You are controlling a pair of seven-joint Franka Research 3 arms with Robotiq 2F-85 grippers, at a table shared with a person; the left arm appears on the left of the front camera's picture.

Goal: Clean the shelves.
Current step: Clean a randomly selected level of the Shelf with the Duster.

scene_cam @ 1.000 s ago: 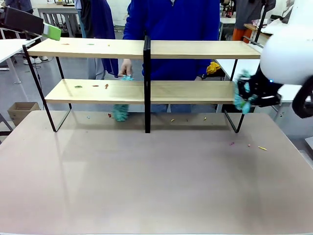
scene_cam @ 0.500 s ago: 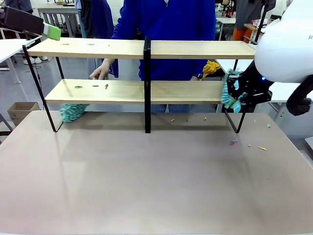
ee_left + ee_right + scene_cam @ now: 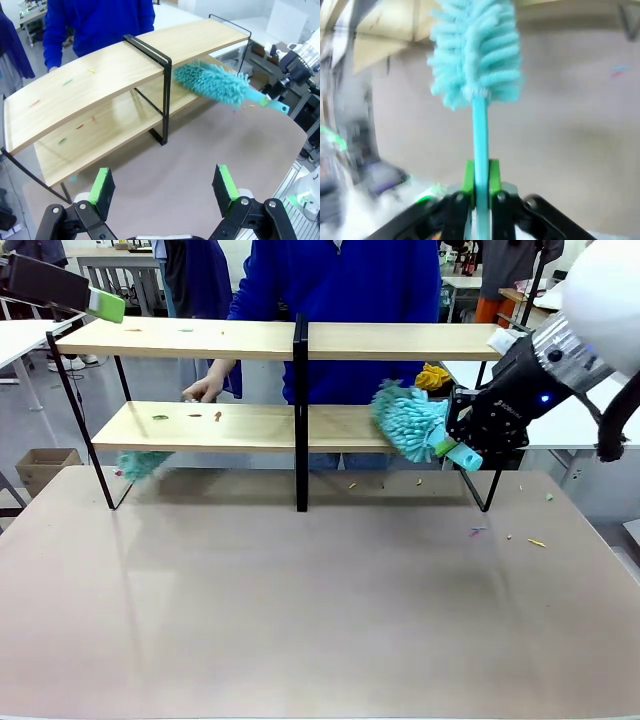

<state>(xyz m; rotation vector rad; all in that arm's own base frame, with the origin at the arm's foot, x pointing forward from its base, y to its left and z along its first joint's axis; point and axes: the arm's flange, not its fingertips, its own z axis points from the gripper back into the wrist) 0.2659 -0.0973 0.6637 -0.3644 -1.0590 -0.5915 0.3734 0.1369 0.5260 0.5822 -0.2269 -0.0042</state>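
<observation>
The shelves [image 3: 200,338] stand at the far side of the surface [image 3: 320,610]. The right tool [image 3: 480,175] is pinching the handle of a teal duster [image 3: 408,422], whose head is at the lower board's [image 3: 250,427] front edge, right of the post [image 3: 300,410]. The left tool [image 3: 165,186] hangs spread and empty by the shelves' upper left end. A person's hand [image 3: 205,390] is behind the lower board.

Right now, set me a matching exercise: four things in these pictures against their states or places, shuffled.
1. left gripper
2. right gripper
3. duster head
4. person's hand

A. shut on the teal handle
B. by the lower board's left half
C. open, empty
D. fluffy, right of the central post

Pairs: 1-C, 2-A, 3-D, 4-B
</observation>
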